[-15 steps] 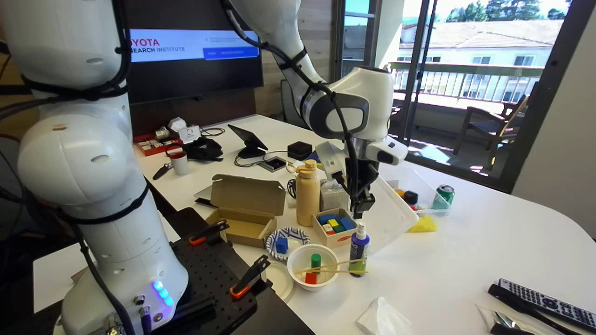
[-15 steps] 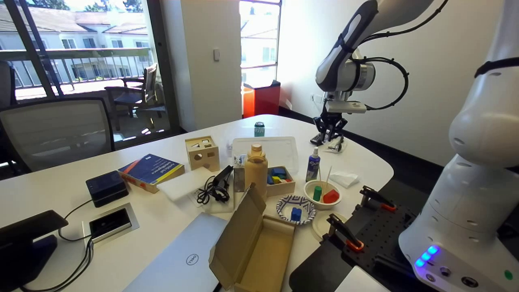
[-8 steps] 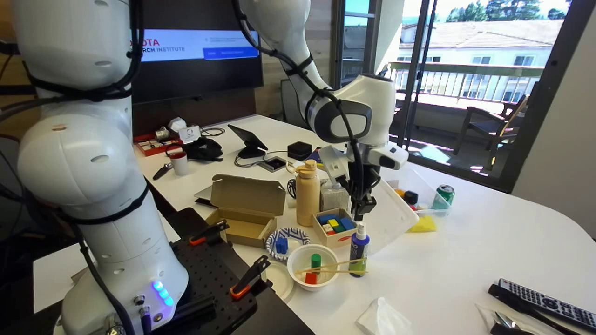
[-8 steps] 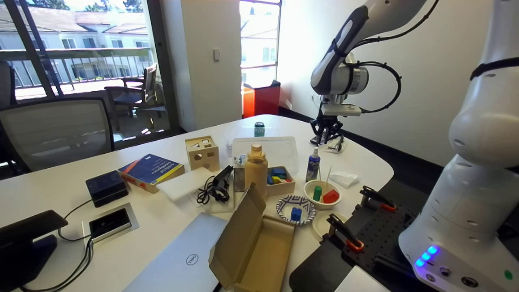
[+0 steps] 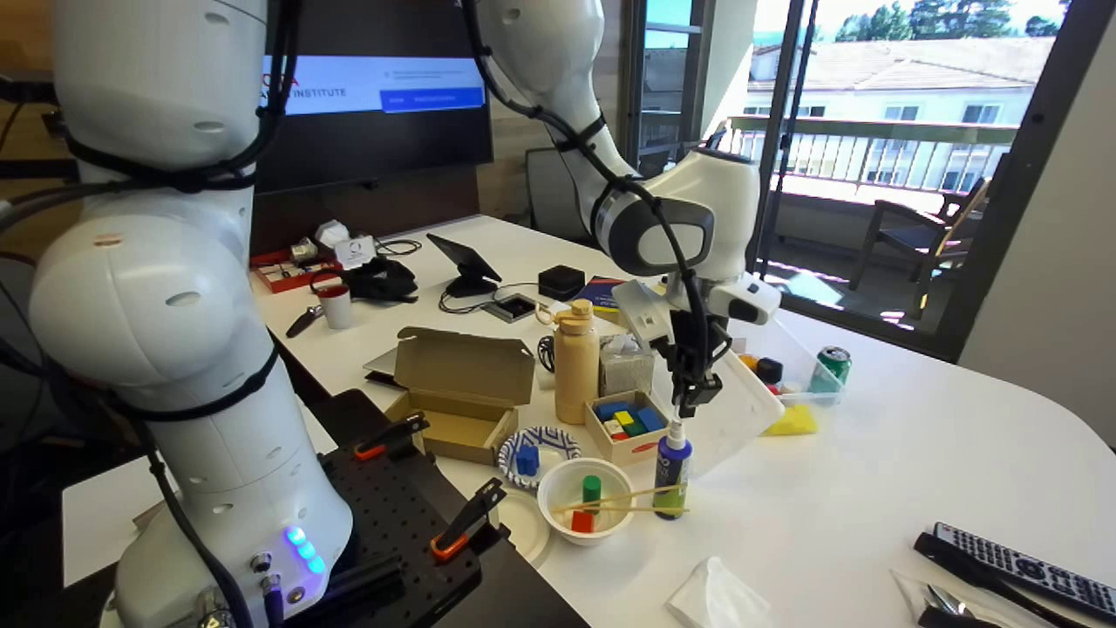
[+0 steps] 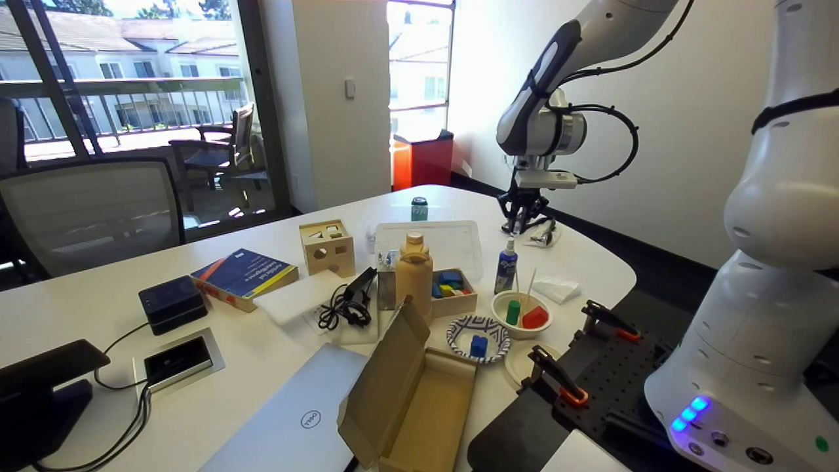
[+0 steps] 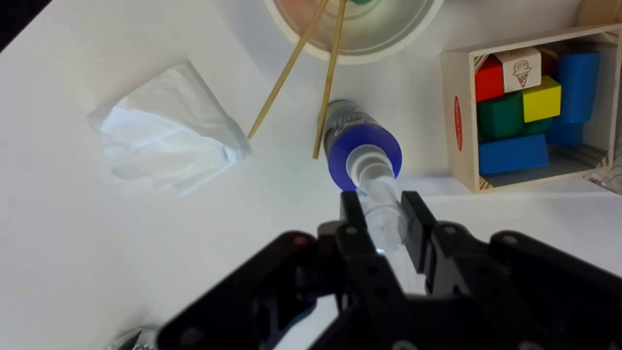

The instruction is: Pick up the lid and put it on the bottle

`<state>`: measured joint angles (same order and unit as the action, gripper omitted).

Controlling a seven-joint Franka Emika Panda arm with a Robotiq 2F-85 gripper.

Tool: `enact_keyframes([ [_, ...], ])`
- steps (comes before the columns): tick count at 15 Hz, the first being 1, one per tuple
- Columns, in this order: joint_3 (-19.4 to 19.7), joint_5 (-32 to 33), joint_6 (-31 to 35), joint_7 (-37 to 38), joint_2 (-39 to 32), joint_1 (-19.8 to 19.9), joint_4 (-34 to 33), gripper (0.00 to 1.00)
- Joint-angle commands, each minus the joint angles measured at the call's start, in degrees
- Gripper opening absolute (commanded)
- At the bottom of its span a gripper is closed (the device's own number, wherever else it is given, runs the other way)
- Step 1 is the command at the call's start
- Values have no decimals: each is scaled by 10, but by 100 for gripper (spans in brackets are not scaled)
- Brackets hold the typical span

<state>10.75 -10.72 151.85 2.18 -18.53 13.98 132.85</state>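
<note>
The bottle (image 5: 671, 471) is small and dark blue with a green lower part and a white spray nozzle. It stands upright on the table in both exterior views (image 6: 505, 270), and its blue shoulder shows in the wrist view (image 7: 340, 163). The lid (image 7: 387, 223) is a clear cap, held between the black fingers (image 7: 419, 226). My gripper (image 7: 383, 214) is shut on it. In an exterior view the gripper (image 6: 518, 219) holds the lid just above the nozzle, a little to its right. I cannot tell whether lid and nozzle touch.
A white bowl (image 5: 558, 526) with two chopsticks (image 7: 286, 73) stands close beside the bottle, the sticks reaching to it. A wooden box of blocks (image 7: 459, 150) stands on another side. A crumpled tissue (image 7: 165, 126), a tall tan-yellow bottle (image 5: 575, 375) and a clear plastic lid (image 6: 459, 229) are nearby.
The gripper has moved with the lid, rightward in an exterior view and leftward in the other, coming closer over the bottle and slightly lower. The bottle has not moved.
</note>
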Motion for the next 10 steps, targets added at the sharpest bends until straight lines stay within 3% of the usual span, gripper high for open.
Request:
enact_keyframes([
  [1,-17,-20,-17,-32,-21,18,-30,6],
  [10,-25,-18,-26,-32,-32,25,-39,6],
])
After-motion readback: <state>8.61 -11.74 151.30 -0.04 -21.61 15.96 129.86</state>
